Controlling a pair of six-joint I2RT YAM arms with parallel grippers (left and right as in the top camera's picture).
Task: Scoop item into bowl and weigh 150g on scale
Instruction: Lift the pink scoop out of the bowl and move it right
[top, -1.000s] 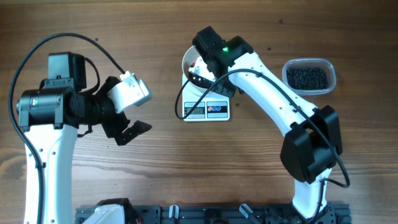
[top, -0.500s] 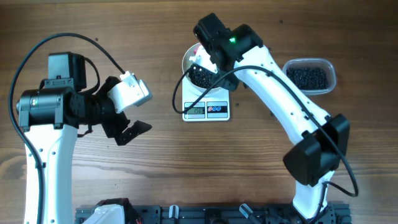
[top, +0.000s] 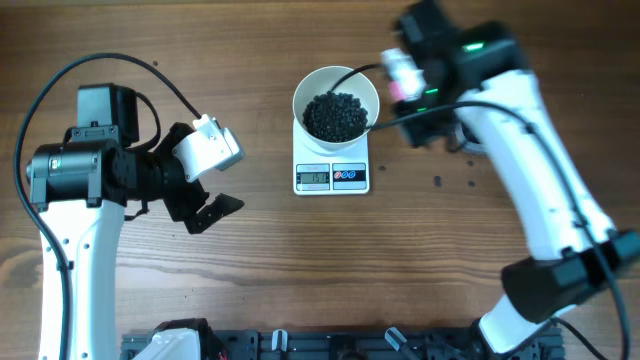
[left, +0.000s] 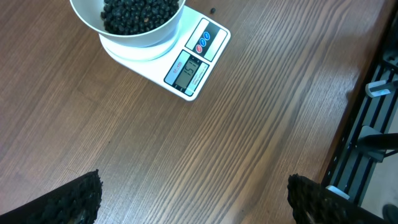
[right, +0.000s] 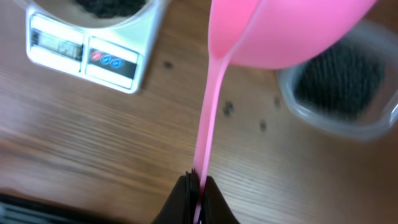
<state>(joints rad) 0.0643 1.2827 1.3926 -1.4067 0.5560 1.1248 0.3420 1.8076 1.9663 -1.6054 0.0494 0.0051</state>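
Right gripper pinches pink scoop near tub, 3 o'clock from bowl; left gripper spread. Best: tiny top-ups, watching scale.

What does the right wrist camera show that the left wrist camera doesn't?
Right wrist only: the right tool shut on the handle of a pink scoop, and a clear tub of beads. Left wrist only: the open left tool. Both: a black rail and the white bowl of beads on the scale.
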